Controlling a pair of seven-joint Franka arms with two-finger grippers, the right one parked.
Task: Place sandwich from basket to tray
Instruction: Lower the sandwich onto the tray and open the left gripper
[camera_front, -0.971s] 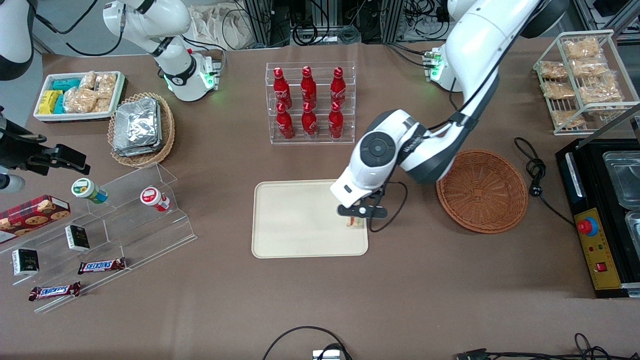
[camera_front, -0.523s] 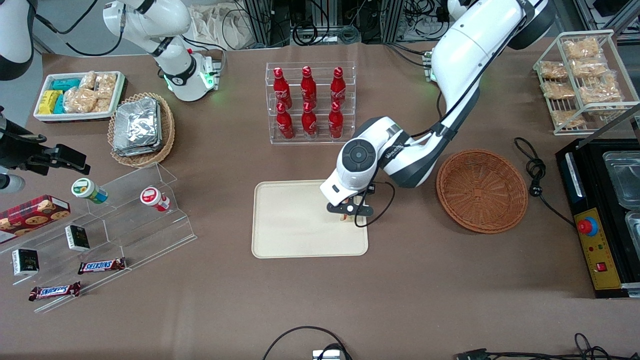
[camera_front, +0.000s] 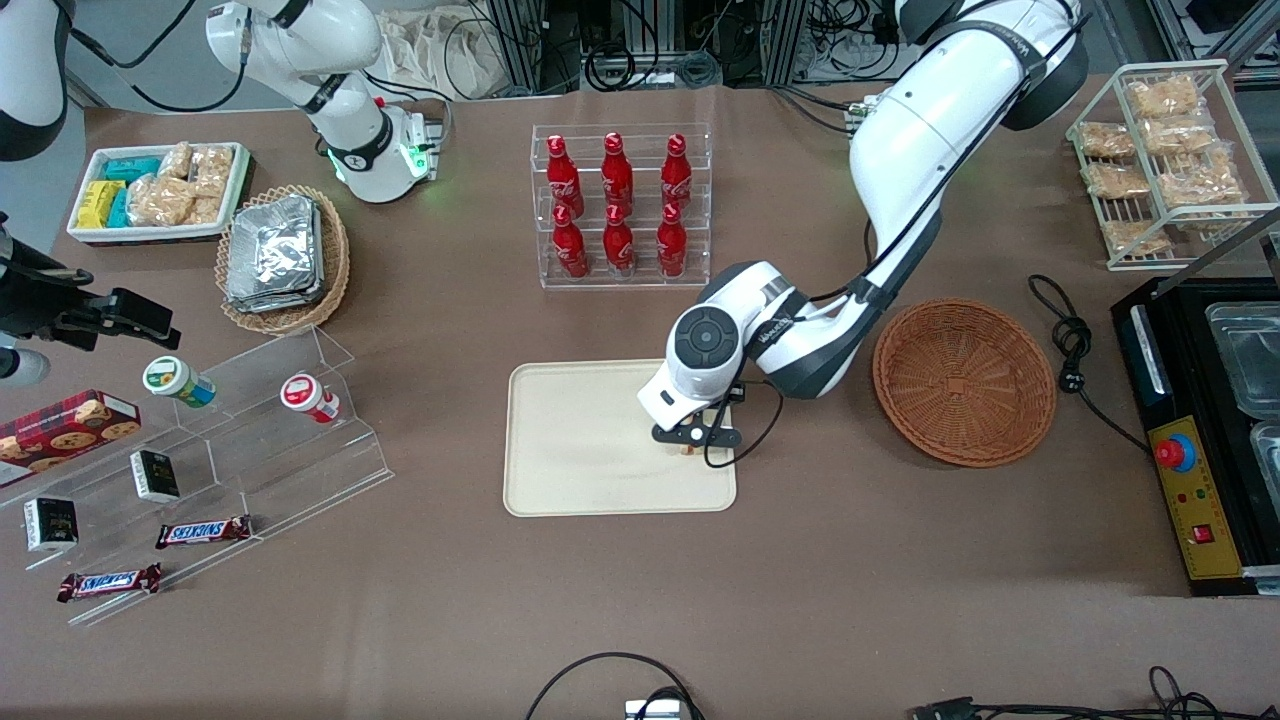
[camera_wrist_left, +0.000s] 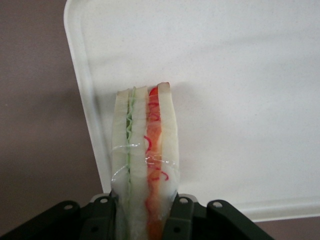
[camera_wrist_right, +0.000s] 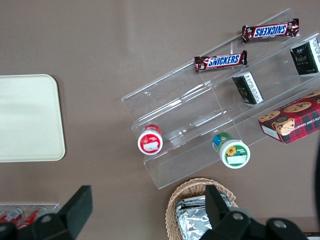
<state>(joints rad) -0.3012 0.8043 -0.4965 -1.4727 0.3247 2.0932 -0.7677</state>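
My left gripper is over the tray, near the tray's end that faces the basket. It is shut on the sandwich, a wrapped white-bread wedge with green and red-orange filling, held upright between the two fingers above the tray's surface. In the front view only a sliver of the sandwich shows under the hand. The reddish-brown wicker basket sits beside the tray, toward the working arm's end of the table, and holds nothing.
A clear rack of red bottles stands farther from the front camera than the tray. A clear stepped shelf with snacks and a tan basket of foil packs lie toward the parked arm's end. A black appliance and a wire rack lie toward the working arm's end.
My left gripper has carried the sandwich from the tray's basket-side rim a little inward over the tray and farther from the front camera. The arm has come down with it.
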